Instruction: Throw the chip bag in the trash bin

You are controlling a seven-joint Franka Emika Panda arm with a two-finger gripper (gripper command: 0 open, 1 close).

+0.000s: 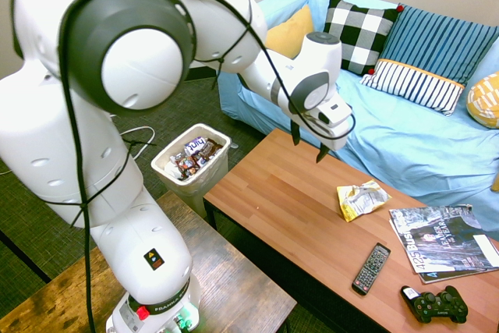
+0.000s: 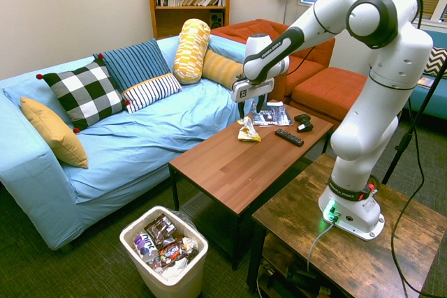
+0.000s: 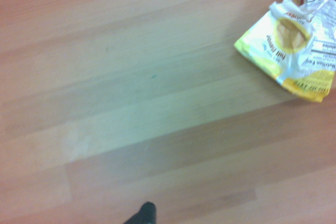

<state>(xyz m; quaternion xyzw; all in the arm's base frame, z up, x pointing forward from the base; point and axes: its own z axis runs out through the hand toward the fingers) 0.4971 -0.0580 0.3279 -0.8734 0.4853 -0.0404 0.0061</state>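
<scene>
While the chip bag (image 1: pixel 362 198) lies ungrasped on the table (image 1: pixel 288 208), the tool (image 1: pixel 306 143) hovers spread and empty nearby, so pickup and transfer to the trash bin (image 1: pixel 192 163) remain.

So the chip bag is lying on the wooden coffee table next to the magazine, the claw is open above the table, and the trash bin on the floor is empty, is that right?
Not quite: the trash bin is not empty. The first exterior view shows wrappers inside it. The rest holds: the chip bag lies on the coffee table next to the magazine, and the claw is open above the table.
</scene>
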